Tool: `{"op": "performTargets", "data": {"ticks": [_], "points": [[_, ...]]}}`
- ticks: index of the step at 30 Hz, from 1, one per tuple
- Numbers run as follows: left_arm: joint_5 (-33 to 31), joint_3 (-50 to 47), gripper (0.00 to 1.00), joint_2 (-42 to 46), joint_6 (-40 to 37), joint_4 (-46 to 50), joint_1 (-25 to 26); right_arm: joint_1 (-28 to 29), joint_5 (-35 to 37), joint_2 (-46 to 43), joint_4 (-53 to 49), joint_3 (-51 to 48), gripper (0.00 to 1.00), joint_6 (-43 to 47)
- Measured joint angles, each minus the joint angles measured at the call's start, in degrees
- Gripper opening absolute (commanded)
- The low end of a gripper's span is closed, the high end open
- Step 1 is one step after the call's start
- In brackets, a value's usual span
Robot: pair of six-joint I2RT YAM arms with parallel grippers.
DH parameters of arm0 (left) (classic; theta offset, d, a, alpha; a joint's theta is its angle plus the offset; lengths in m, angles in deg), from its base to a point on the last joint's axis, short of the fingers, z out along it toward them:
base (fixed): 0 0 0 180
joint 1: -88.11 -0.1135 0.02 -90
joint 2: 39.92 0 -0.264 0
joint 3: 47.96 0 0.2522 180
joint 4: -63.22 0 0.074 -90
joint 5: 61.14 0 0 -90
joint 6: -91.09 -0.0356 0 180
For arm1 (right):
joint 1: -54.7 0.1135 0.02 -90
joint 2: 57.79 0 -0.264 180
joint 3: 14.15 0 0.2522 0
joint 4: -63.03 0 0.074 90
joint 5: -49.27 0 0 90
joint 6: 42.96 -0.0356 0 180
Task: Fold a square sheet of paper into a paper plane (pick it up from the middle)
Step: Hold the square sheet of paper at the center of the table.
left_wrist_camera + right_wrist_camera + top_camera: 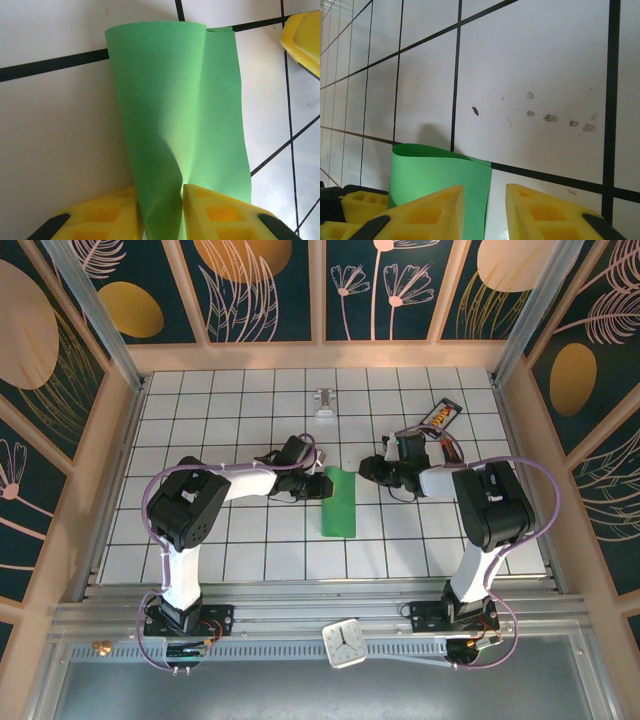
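"Where the left claw (160, 192) comes together, its blocky yellow fingers (220, 215) pinch a green sheet (170, 100), which puckers into a sharp crease at the grip."

"And beyond the grip?"

"The paper opens into a smooth, matte curl, one flap arching over the other, on a glossy white table (55, 125) ruled with thin black lines."

"What of the right claw (485, 192)?"

"Its fingers, yellow with hollow cells, stand a little apart, bare tabletop showing between them. The sheet's rounded end sits just beside one tip; whether they touch cannot be told. Small grey scuff marks (550, 118) speckle the tile beyond. From above, the sheet is a narrow strip mid-table, both claws at its far end."
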Motion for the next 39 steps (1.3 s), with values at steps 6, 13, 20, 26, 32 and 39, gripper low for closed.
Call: {"op": "performTargets", "data": {"ticks": [6, 13, 20, 26, 32, 39], "points": [[-0.3, 0.0, 0.28, 0.0, 0.4, 0.0, 0.1, -0.2, 0.0, 0.0, 0.0, 0.0, 0.29, 0.0], [-0.4, 0.0, 0.27, 0.0, 0.6, 0.0, 0.1, -0.3, 0.0, 0.0, 0.0, 0.0, 0.29, 0.0], [-0.6, 0.0, 0.26, 0.0, 0.8, 0.0, 0.1, -0.3, -0.5, -0.2, 0.0, -0.2, 0.29, -0.2], [-0.8, 0.0, 0.27, 0.0, 1.1, 0.0, 0.1, -0.3, -1.1, -0.3, 0.1, -0.5, 0.29, -0.3], [-0.8, 0.0, 0.27, 0.0, 1.5, 0.0, 0.1, -0.3, -1.5, -0.3, 0.3, -0.9, 0.29, -0.4], [-0.8, 0.0, 0.27, 0.0, 1.5, 0.0, 0.1, -0.2, -2.5, -0.5, 0.5, -1.5, 0.19, -1.3]]}}
